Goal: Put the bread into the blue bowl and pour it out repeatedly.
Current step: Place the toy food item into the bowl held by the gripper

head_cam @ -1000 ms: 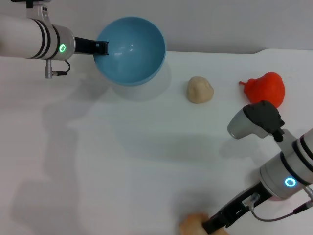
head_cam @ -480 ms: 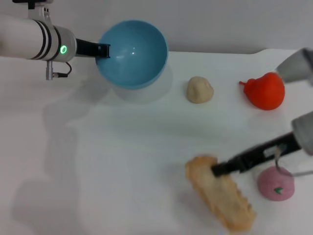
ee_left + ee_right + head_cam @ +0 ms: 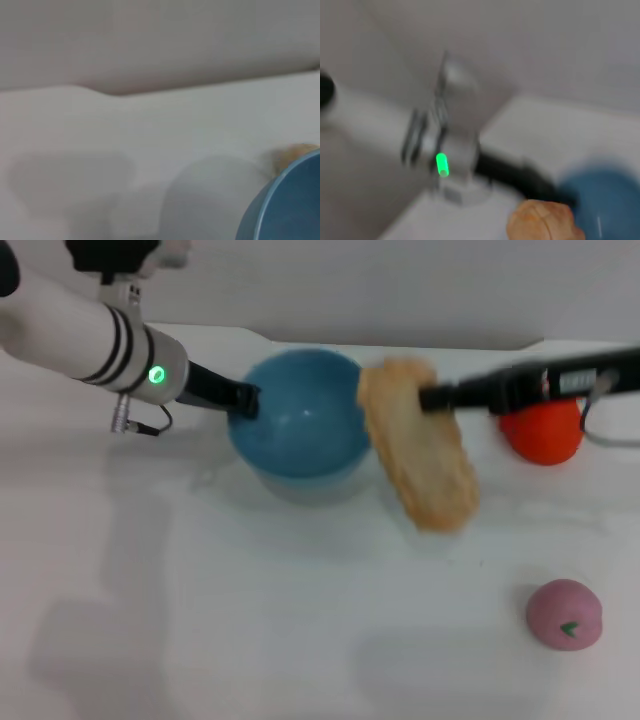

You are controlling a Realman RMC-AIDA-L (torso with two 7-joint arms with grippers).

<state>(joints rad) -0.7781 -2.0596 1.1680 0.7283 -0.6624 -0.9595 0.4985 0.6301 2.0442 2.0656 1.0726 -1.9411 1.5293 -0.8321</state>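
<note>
Bread [image 3: 420,445]: elongated tan toy loaf, plain side showing, hanging tilted in the air just beside the bowl's right rim.
Blue bowl [image 3: 300,425]: round, deep, light-blue, glossy inside, empty, opening facing up.

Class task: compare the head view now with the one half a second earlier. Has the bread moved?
Yes. The bread, held by the right hand, has gone from near the pink ball to beside the blue bowl.
</note>
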